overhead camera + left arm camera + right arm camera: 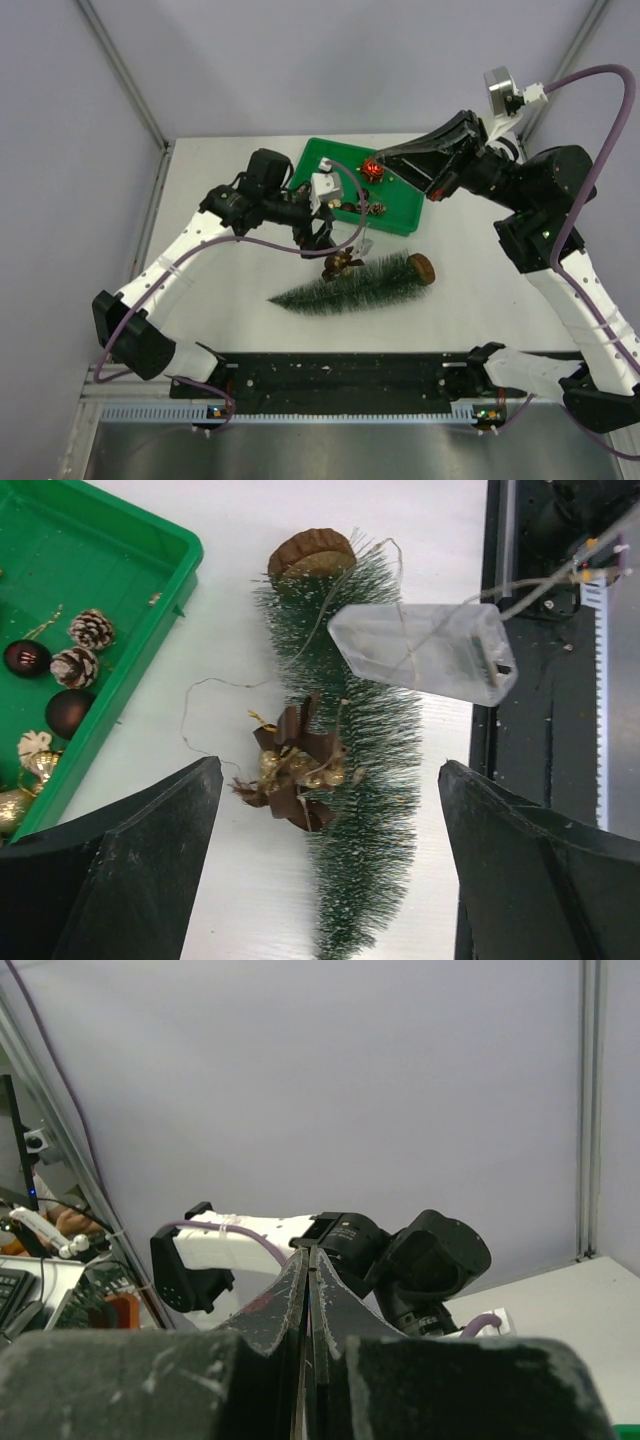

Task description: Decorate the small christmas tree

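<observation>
Tree (350, 285) lies flat on bench (230, 320), straight under left hand (318, 236).
Its fingers apart, that hand hovers above the trunk, tip left, base right; right hand (385, 160), fingers together, sits farther off over tray (330, 160).

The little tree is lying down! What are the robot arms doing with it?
They are decorating it. The small christmas tree lies on its side beside the green tray, with a brown bow ornament on its bristles. The left gripper hovers open right above it, near a clear battery box on thin wire. The right gripper is shut, raised over the tray next to a red ornament.
</observation>
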